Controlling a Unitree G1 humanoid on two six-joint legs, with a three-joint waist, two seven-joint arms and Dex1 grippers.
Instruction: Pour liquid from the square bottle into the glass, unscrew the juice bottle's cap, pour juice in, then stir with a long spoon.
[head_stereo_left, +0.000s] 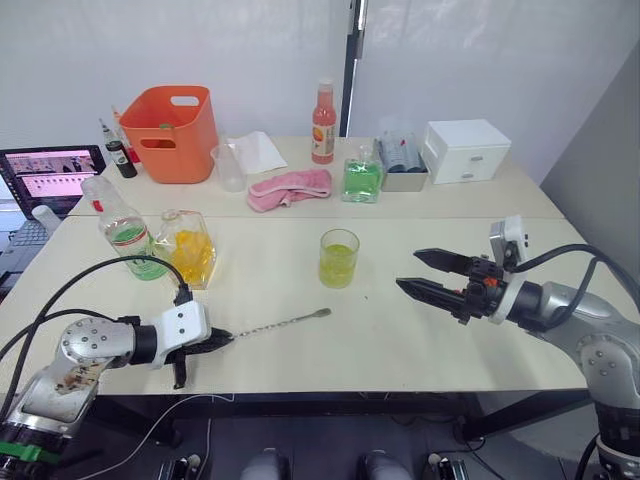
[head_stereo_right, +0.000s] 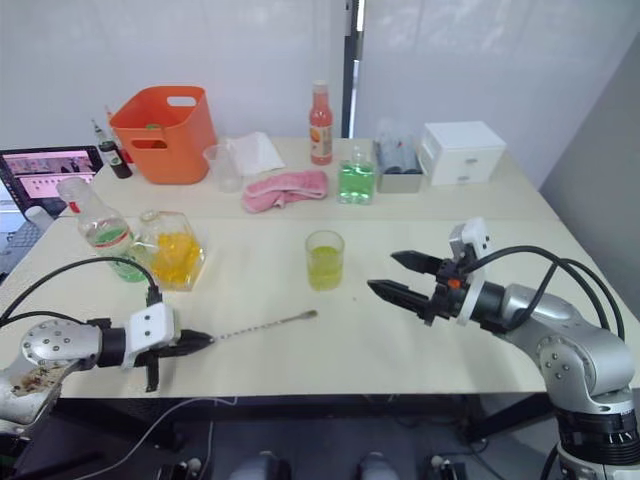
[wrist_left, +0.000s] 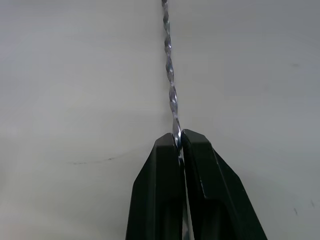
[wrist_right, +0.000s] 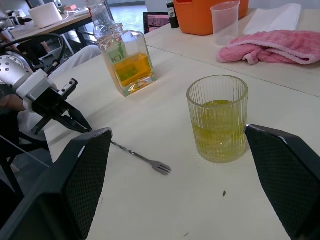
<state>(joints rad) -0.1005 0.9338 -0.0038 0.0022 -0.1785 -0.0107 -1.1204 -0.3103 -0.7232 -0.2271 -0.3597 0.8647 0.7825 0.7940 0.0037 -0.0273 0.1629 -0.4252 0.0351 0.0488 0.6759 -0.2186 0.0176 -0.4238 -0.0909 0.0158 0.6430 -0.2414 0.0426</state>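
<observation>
Left wrist view: my left gripper (wrist_left: 178, 137) is clamped on the long spoon (head_stereo_left: 282, 323), which lies flat on the table (head_stereo_left: 400, 340) near the glass (head_stereo_left: 339, 258). Right gripper (head_stereo_left: 425, 274) hovers spread apart beside it.

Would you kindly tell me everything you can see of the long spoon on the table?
The long spoon is a thin silver metal bar tool with a twisted stem. It lies flat on the pale table, in front of the glass and apart from it. The left gripper is shut on one end of the stem. The free end, nearest the glass, looks like a small fork in the right wrist view rather than a bowl.
</observation>
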